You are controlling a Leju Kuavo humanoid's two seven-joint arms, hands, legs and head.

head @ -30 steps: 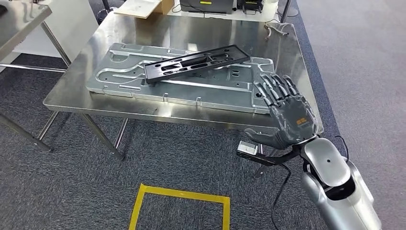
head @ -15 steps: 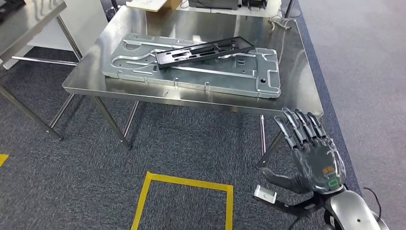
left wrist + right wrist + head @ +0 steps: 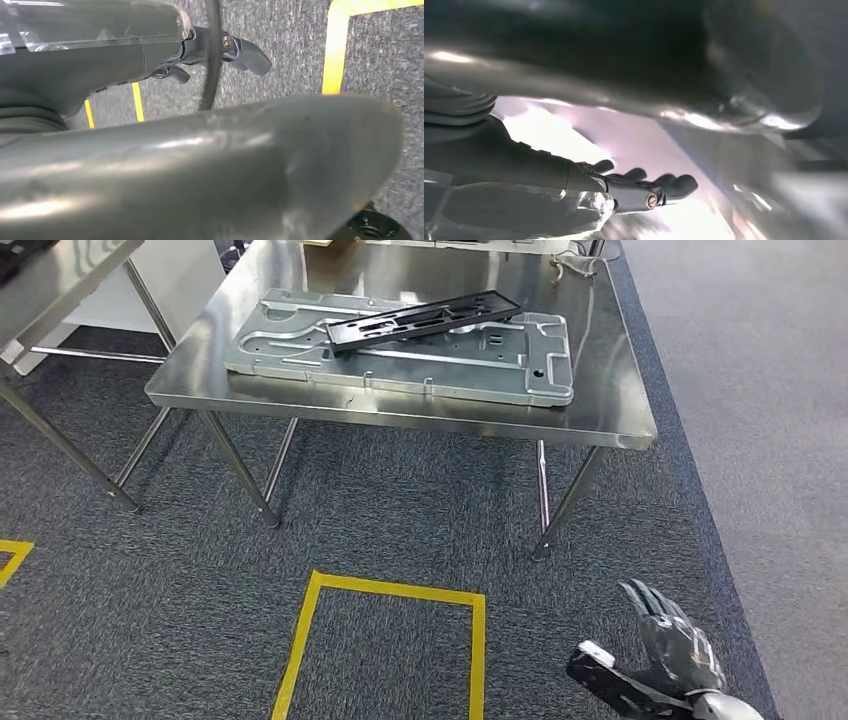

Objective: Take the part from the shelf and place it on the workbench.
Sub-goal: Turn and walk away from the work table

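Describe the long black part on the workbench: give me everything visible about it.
The long black slotted frame is a narrow, flat, dark strip, plastic by its look, with elongated cut-outs along its length. It lies at a slant on top of the large grey stamped metal panel, which rests flat on the shiny steel workbench. Neither hand touches it; the right hand hangs low over the carpet, apart from the bench.

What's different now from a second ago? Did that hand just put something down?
The right hand has dropped from beside the workbench toward the floor, open and holding nothing in every picture, so no putting-down is seen. The camera view shifted too. The black part stays lying across the grey metal panel.
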